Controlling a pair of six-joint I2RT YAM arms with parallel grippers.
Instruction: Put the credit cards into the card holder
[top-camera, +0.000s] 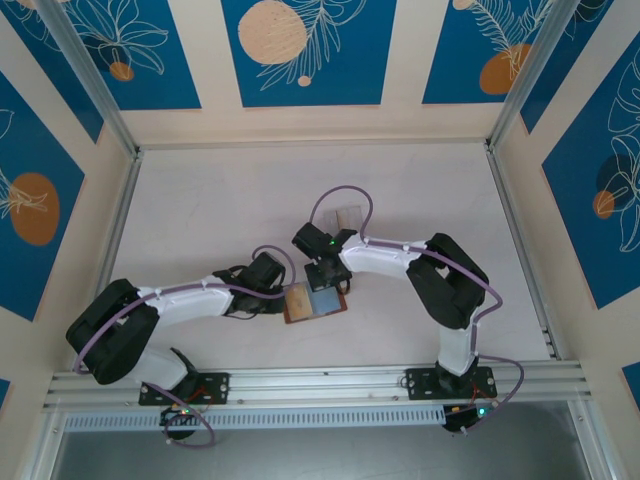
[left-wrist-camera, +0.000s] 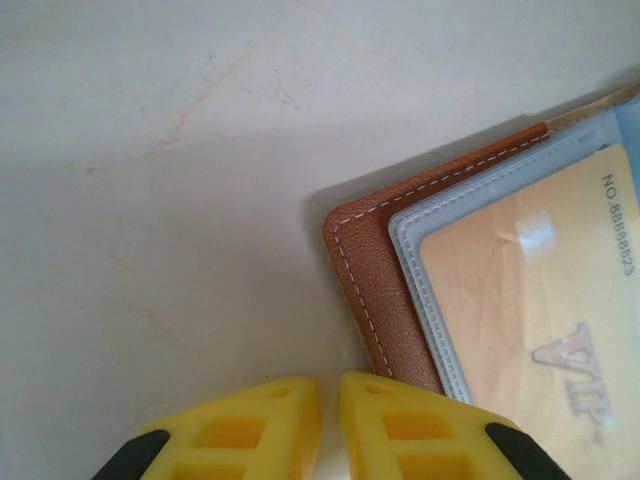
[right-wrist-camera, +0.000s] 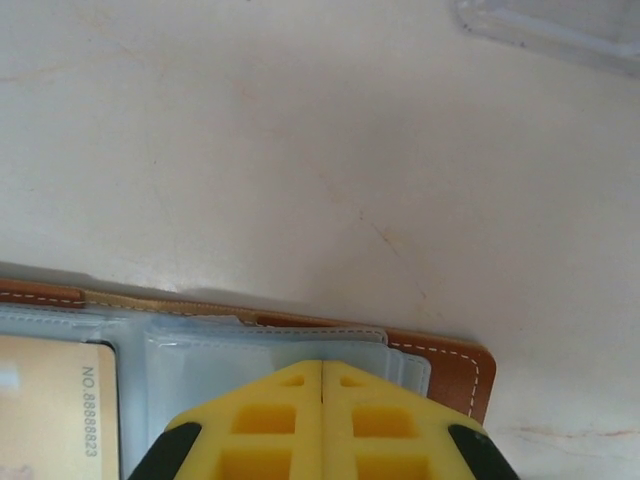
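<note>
Bare table (top-camera: 200, 200) left, clear stand (top-camera: 350, 213) behind card holder (top-camera: 315, 302)

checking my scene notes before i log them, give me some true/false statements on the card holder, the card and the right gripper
1. The card holder lies open on the table. True.
2. A gold card marked VIP sits inside a clear sleeve of the card holder. True.
3. The right gripper is wide open. False: its yellow fingers are pressed together, over the card holder's sleeves.
4. The clear plastic stand rests on top of the card holder. False: it stands apart on the table, on the far side of the card holder.
</note>
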